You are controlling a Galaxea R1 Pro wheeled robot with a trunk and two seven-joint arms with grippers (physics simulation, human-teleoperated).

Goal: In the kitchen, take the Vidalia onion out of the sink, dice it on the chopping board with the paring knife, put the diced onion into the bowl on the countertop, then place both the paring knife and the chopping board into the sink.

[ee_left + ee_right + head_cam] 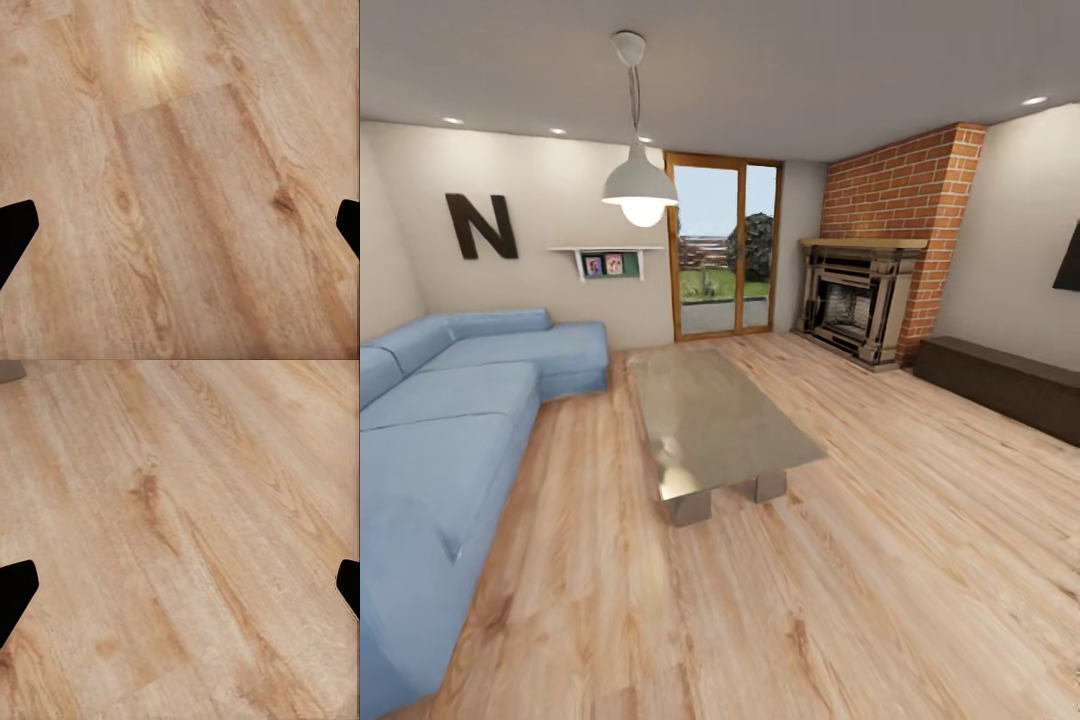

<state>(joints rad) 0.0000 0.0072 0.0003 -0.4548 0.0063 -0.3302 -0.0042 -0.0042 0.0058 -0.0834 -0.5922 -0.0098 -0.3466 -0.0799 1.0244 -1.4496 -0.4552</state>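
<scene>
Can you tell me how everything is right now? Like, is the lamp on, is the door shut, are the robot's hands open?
Lamp: lit.
Glass door: shut, garden visible through it.
Fireplace: no fire.
Coffee table: standing on the wood floor, top shiny.
Sofa: nobody on it.
Left gripper: open, holding nothing, over the floor.
Right gripper: open, holding nothing, over the floor.

Bare wooden floor [880, 560] lies wide open ahead and to the right. A low glossy coffee table [715, 420] stands mid-room; the blue sofa [440, 440] blocks the left side, a dark cabinet [1000, 385] the right wall.
</scene>
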